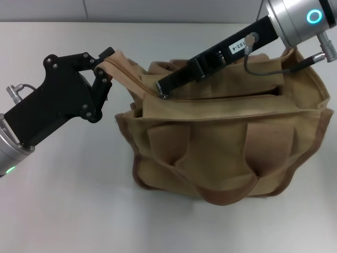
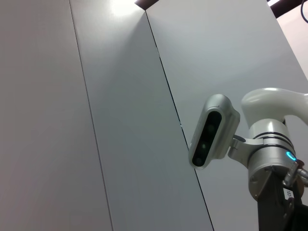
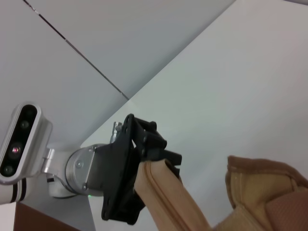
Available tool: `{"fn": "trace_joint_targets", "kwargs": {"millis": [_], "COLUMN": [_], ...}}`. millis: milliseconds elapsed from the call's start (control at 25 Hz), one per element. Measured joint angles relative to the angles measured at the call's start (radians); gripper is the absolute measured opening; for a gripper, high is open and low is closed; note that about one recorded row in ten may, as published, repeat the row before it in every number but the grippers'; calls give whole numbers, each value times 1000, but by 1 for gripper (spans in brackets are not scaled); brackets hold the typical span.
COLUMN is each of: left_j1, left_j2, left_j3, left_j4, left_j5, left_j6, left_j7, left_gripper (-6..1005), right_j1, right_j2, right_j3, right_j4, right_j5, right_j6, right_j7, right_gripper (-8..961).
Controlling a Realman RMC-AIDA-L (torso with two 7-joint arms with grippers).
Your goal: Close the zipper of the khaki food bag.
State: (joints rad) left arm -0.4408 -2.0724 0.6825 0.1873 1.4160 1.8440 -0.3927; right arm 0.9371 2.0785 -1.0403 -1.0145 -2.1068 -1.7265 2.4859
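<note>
Right gripper (image 1: pixel 164 90) reaches down across my khaki food bag (image 1: pixel 226 153), its tip pinched on the zipper (image 1: pixel 221 97) pull near the bag's left end. My left gripper (image 1: pixel 105 66) is clenched on the bag's end tab (image 1: pixel 126 71), stretched out leftward. That bag stands upright on the white table (image 1: pixel 63 211).

A plain white table (image 1: pixel 63 211) carries everything — its surface matte and unmarked, running back to a pale wall. One thing rests directly on it: the khaki food bag (image 1: pixel 221 153), sitting upright between the two arms, its base just right of the left gripper (image 1: pixel 105 66) and beneath the right gripper (image 1: pixel 163 89).
</note>
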Motion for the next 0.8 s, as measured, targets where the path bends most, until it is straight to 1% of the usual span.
{"fn": "trace_joint_targets", "kwargs": {"millis": [200,360,400,440,480,520,560,600,640,680,720,760,800], "left_j1": [-3,-4,-5,-5,-5,-5,-6,-6,-6,-6,-6,-6,-6], "left_j2": [0,0,0,0,0,0,0,0,0,0,0,0,0], "left_j3": [0,0,0,0,0,-1,-1,-1,-1,-2,-2,-3,-3], "left_j4": [-2,-2,-3,-3,-3,-3,-3,-3,-3,-3,-4,-4,-5], "left_j5": [-1,-1,-1,-1,-1,-1,-1,-1,-1,-2,-2,-2,-2], "left_j6": [0,-1,-2,-2,-2,-3,-3,-3,-4,-4,-4,-4,-4], "left_j7": [0,0,0,0,0,0,0,0,0,0,0,0,0], "left_gripper": [125,125,126,126,126,126,127,127,127,127,127,128,128], "right_j1": [-12,-18,-23,-23,-21,-21,-16,-9,-9,-6,-6,-8,-16], "right_j2": [0,-2,-9,-9,-22,-22,-29,-43,-43,-49,-49,-51,-51], "right_j3": [4,19,44,44,81,81,100,112,112,113,113,114,116], "right_j4": [-9,-11,-8,-8,14,14,32,52,52,54,54,50,36], "right_j5": [1,5,9,9,10,10,10,10,10,8,8,9,19], "right_j6": [-5,-11,-14,-14,-20,-20,-23,-25,-25,-23,-23,-22,-19], "right_j7": [-10,-14,-15,-15,-10,-10,-9,-19,-19,-66,-66,-104,-199], "right_gripper": [-3,22,28,35,41,47,54,60,66,72,79,85,91]}}
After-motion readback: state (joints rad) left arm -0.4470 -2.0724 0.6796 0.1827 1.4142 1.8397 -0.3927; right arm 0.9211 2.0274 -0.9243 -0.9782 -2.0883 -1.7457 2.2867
